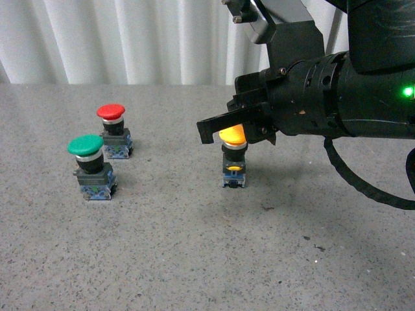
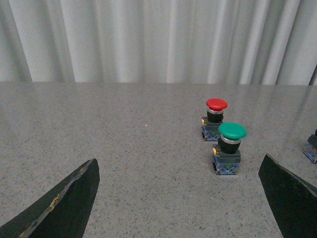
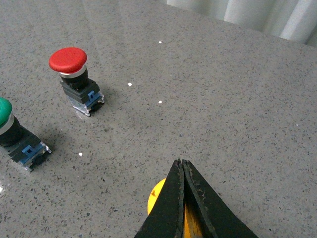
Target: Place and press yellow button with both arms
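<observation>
The yellow button (image 1: 232, 137) stands upright on the grey table, its blue base (image 1: 233, 177) down, in the middle of the front view. My right gripper (image 1: 209, 129) is shut with nothing between its jaws, and its closed fingers lie over the yellow cap. In the right wrist view the closed fingertips (image 3: 181, 163) cover most of the yellow cap (image 3: 157, 194). My left gripper (image 2: 181, 198) is open and empty, well above the table. The left arm is out of the front view. The edge of a blue base (image 2: 311, 147) shows at the side of the left wrist view.
A red-capped switch (image 1: 112, 126) and a green-capped switch (image 1: 90, 163) stand upright at the left of the front view. Both show in the left wrist view (image 2: 216, 115) (image 2: 229, 147) and right wrist view (image 3: 74, 77) (image 3: 12, 134). White curtains (image 1: 130, 39) hang behind the table.
</observation>
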Available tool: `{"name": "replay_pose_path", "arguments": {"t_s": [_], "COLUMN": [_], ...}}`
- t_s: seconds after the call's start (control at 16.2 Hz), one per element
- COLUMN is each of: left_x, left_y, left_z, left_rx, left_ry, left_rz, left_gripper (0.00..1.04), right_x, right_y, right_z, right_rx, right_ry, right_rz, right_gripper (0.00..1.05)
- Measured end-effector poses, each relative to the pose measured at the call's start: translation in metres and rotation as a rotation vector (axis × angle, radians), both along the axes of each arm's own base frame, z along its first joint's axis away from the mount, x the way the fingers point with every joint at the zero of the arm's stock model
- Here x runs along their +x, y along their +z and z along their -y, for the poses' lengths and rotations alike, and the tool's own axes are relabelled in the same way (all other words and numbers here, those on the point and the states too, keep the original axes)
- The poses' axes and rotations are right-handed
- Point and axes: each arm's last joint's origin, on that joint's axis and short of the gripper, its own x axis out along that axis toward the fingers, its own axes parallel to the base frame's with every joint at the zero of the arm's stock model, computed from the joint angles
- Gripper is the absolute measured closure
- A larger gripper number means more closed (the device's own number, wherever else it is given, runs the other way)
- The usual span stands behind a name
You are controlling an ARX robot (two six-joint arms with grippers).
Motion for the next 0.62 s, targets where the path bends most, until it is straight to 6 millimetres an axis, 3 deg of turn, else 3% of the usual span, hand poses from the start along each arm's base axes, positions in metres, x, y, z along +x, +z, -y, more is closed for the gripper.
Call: {"name": "replay_pose_path", "arguments": {"t_s": [0.62], "left_x": [0.0], "left_y": [0.0], "left_z": [0.0], "left_rx": [0.0], "left_ry": [0.0], "left_rz": [0.0], "left_gripper": [0.07], "right_x": [-0.001], "right_y": [-0.02], "right_z": [0.006], "right_rx": [-0.084], "right_ry": [0.014], "right_rz": [-0.044], "right_gripper": [1.03]}}
